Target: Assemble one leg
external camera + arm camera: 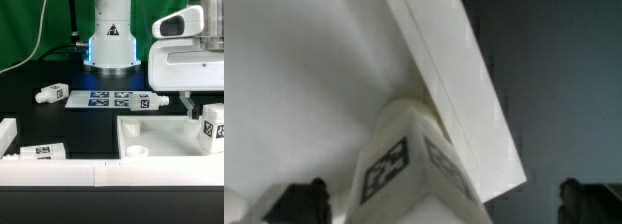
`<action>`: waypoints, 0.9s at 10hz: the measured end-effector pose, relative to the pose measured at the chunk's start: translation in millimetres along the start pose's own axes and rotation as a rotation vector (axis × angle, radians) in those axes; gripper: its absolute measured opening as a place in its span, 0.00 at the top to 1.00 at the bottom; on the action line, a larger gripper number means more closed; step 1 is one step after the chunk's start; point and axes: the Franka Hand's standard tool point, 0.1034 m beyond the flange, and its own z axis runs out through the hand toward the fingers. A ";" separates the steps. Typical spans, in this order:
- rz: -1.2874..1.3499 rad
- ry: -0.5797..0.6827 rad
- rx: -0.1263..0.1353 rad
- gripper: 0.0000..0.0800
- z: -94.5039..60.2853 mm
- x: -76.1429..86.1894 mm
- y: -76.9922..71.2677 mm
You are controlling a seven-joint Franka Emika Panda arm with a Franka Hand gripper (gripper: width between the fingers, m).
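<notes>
**Free Room and Obstacles Around the Tabletop**

The counter point(60, 125) is seen bare and dark between the marker board point(112, 99) and the tabletop's rim point(150, 128); a passage is offered there.

At the tabletop's three o'clock edge, the space is occupied by a leg point(212, 128) standing upright, with the pincer point(198, 105) directly above it. In the wrist view the leg point(411, 165) is seen between the spread fingers point(299, 200), with a gap on each side.

At nine o'clock of the marker board a loose leg point(51, 95) lies in the way; another point(150, 102) rests at its three o'clock end. A fourth leg point(42, 152) lies at the counter's seven o'clock.
</notes>
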 end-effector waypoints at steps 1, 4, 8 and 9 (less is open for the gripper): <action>-0.216 0.007 -0.011 0.19 -1.1 4.9 7.1; -0.433 0.015 -0.034 0.20 -0.8 5.8 7.0; -0.265 0.018 -0.032 0.64 -0.7 5.8 6.9; -0.211 0.019 -0.032 0.64 -0.7 5.8 6.8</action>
